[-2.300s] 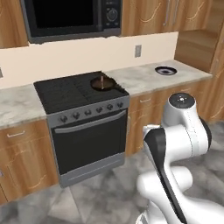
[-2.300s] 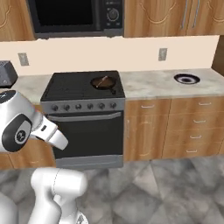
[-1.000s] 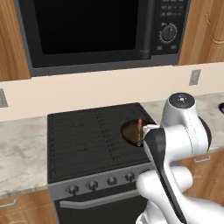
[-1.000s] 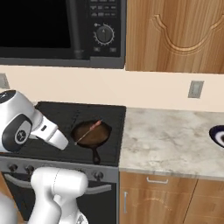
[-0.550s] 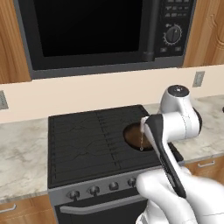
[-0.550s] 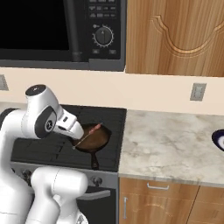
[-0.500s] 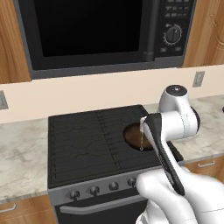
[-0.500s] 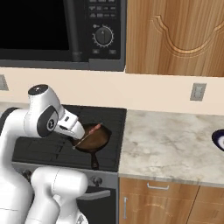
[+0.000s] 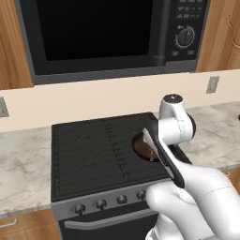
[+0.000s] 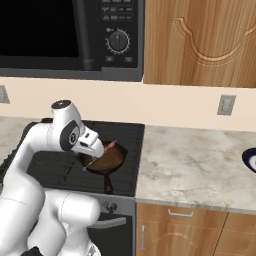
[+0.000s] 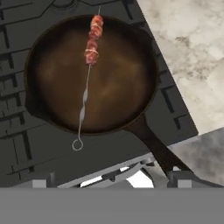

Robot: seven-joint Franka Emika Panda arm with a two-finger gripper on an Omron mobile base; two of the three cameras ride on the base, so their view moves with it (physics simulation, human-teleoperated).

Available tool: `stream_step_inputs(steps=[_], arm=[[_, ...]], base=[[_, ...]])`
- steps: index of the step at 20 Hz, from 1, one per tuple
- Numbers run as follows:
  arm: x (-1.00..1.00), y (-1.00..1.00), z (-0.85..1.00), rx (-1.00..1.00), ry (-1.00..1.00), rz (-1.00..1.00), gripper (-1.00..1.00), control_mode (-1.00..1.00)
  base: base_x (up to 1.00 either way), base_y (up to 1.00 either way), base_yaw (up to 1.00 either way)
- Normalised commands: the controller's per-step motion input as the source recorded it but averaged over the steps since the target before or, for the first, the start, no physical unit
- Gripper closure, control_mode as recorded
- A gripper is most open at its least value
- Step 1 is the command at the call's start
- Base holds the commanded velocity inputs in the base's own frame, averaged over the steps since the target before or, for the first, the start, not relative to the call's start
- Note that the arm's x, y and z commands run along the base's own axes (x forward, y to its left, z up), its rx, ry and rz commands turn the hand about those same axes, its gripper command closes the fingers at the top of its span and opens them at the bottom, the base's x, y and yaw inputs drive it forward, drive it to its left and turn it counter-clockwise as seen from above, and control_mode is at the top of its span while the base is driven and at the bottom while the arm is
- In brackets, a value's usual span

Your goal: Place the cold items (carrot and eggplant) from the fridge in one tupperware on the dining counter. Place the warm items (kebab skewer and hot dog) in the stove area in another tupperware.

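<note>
- Stove [image 9: 93, 154]: black cooktop set between two runs of marble bench [image 10: 200, 165], with a microwave [image 9: 103, 33] mounted above it.
- Skillet [image 11: 89, 74]: sits on the right-hand burner area of the stove, its handle pointing toward the front edge. In the right base view the skillet [image 10: 107, 160] lies just beside the bench edge.
- Kebab skewer [image 11: 89, 59]: lies inside the skillet, meat end at the far rim, thin metal shaft running across the pan floor, ring end overhanging the near rim onto the grate. This is the first warm item of the task.
- Gripper [image 10: 91, 159]: positioned above the skillet, camera looking down onto the pan. The state of the fingers cannot be determined; the tips are not clearly resolved at the bottom of the hand view. Nothing appears to be held.
- Step in hand (judgement): approach for pickup of the kebab skewer; no cold or warm item yet appears transferred.
- Next move (judgement): descend over the meat section, align the fingers across the shaft, and clamp there; the bare shaft is thin and likely to slip.
- No hot dog or tupperware is identifiable here.
</note>
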Motion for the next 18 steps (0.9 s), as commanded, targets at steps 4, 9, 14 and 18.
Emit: stream_step_inputs(steps=[4,9,14,18], arm=[[0.67,0.0,-0.38,0.0,0.0,0.0,-1.0,-1.0],[0.73,-0.02,-0.22,0.0,0.04,0.0,-1.0,-1.0],[0.67,-0.05,-0.29,0.0,0.04,0.0,-1.0,-1.0],[0.57,-0.06,-0.3,0.0,0.0,0.0,-1.0,-1.0]], base=[[0.0,0.0,0.0],[0.0,0.0,0.0],[0.0,0.0,0.0],[0.0,0.0,0.0]])
